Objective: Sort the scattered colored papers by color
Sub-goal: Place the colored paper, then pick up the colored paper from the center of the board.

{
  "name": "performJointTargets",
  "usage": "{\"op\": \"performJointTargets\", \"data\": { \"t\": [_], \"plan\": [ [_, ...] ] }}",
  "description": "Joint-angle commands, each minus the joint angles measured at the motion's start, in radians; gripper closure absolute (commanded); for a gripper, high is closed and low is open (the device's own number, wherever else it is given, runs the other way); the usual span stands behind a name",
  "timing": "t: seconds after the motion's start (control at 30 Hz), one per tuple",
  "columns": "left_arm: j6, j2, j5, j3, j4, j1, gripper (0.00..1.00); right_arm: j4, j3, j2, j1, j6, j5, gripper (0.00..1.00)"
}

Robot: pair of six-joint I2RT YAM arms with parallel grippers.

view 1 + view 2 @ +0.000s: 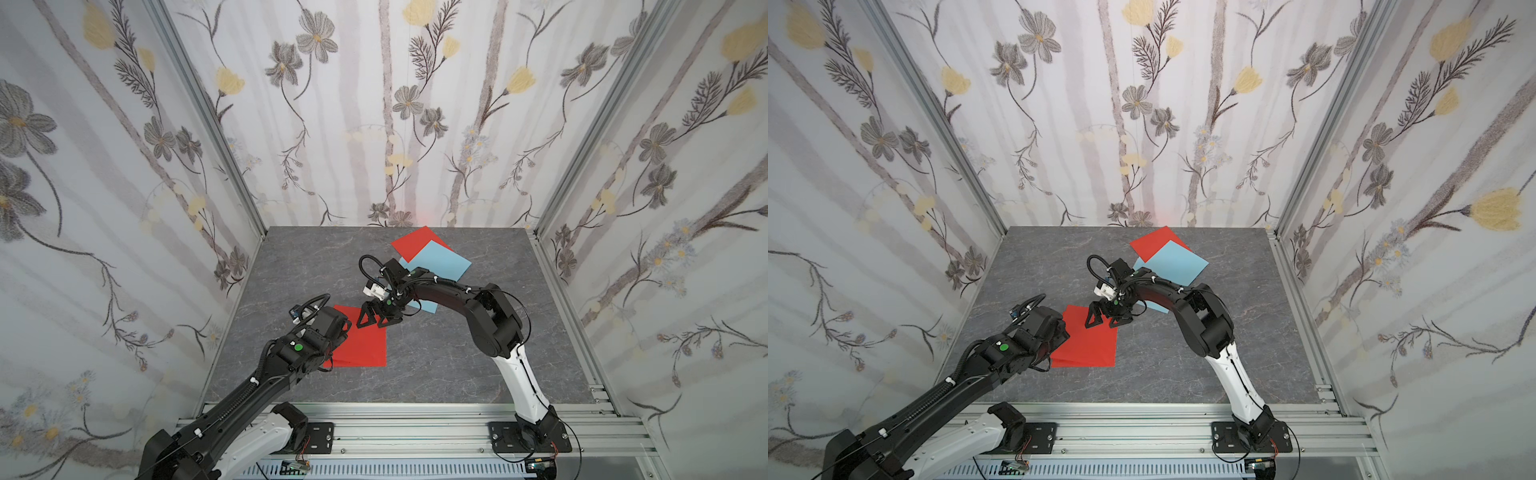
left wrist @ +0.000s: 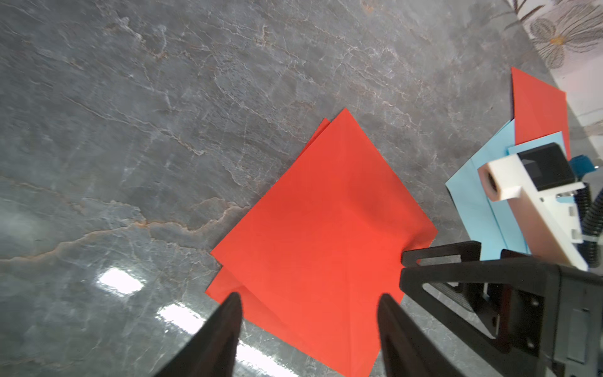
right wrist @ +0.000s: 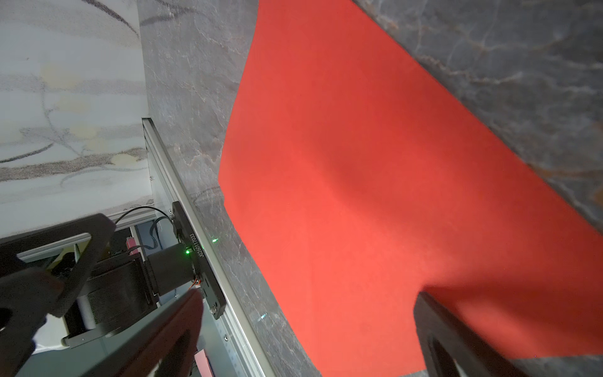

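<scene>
- Left gripper (image 2: 310,300): spread wide, red papers (image 2: 319,228) stacked just ahead, one corner between jaws.
- Right gripper (image 3: 308,295): spread, straddling that stack's edge.
- Well beyond both: blue papers (image 1: 440,259) overlapping one red sheet (image 1: 415,243).

a lab test cell: aluminium frame (image 1: 415,428), wallpapered panels (image 1: 374,104).

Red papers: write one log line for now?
red stack: flat | left gripper: open above it | right gripper: open at its corner | blue papers: overlap far red sheet
</scene>
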Motion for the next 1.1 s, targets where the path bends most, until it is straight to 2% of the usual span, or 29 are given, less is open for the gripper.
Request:
{"op": "performJointTargets", "data": {
  "t": [0.0,0.07,0.2,0.37,0.5,0.57,0.7,0.77,0.9,1.0,1.07],
  "plan": [
    [0.064,0.040,-0.083,0.095,-0.201,-0.004,0.00,-0.008,0.003,0.003,0.003,0.008,0.011,0.00],
    [0.113,0.059,-0.104,0.152,-0.192,-0.005,0.00,-0.008,0.003,0.000,0.003,0.010,0.014,0.00],
    [0.219,0.091,-0.096,0.200,-0.027,-0.001,0.00,-0.011,0.021,-0.038,0.002,0.016,0.029,0.00],
    [0.326,0.249,-0.176,0.343,0.007,0.004,0.00,-0.067,0.053,-0.121,-0.023,0.005,0.080,0.00],
    [0.426,0.352,-0.213,0.428,0.090,0.012,0.00,-0.108,0.043,-0.199,-0.066,-0.050,0.259,0.00],
    [0.459,0.393,-0.163,0.442,0.178,0.039,0.00,-0.108,0.037,-0.218,-0.091,-0.080,0.372,0.00],
    [0.469,0.544,-0.040,0.553,0.265,0.096,0.00,-0.108,0.103,-0.177,-0.166,-0.136,0.471,0.00],
    [0.484,0.636,0.039,0.630,0.292,0.124,0.00,-0.108,0.160,-0.134,-0.208,-0.150,0.483,0.00],
    [0.485,0.887,0.336,0.839,0.363,0.207,0.00,-0.110,0.304,-0.030,-0.306,-0.152,0.498,0.00],
    [0.458,1.085,0.469,1.029,0.381,0.240,0.03,-0.111,0.412,0.051,-0.373,-0.145,0.490,0.00],
    [0.435,1.217,0.532,1.167,0.386,0.256,0.05,-0.110,0.501,0.116,-0.417,-0.120,0.442,0.00]
  ]
}}
